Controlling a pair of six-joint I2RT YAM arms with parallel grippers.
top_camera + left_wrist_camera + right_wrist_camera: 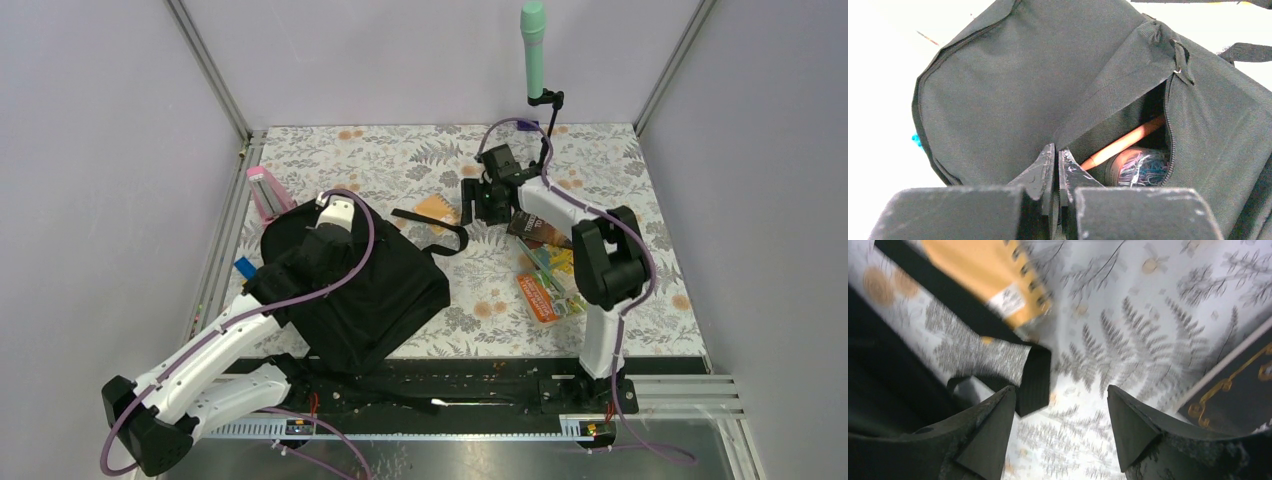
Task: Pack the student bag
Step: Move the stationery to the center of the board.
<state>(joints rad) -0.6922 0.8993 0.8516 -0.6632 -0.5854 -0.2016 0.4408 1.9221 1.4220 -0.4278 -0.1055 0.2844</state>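
The left gripper (pixel 1055 162) has its jaws pressed together right at the lip of the front pocket of the large soft black fabric backpack (pixel 385 290). The fabric rises in a fold to the fingertips, so it appears to pinch that edge, though the cloth between the fingers is hidden. The backpack lies slumped on the left half of the grey fern-and-flower patterned tablecloth (pixel 600 160), directly under the left arm.

The right gripper (pixel 1060 392) hangs with its jaws wide apart and nothing between them, over bare cloth to the right of the backpack's body. The loose end of a black webbing strap (pixel 1033 377) lies just beside one of its fingers. Beyond the strap sits an orange spiral-bound notebook (pixel 978 270). At the edge of the right wrist view a dark book with gold ornament (pixel 1233 385) is cut off.

Inside the gaping pocket only parts show: an orange pencil-like stick (pixel 1128 140) and a clear round tub of coloured paper clips (pixel 1140 167), both half covered by fabric. The right wrist view is smeared on its left side.

The backpack is of coarse black weave, with a zip line round its front panel and a small black zip pull (pixel 1180 62) at the pocket's top
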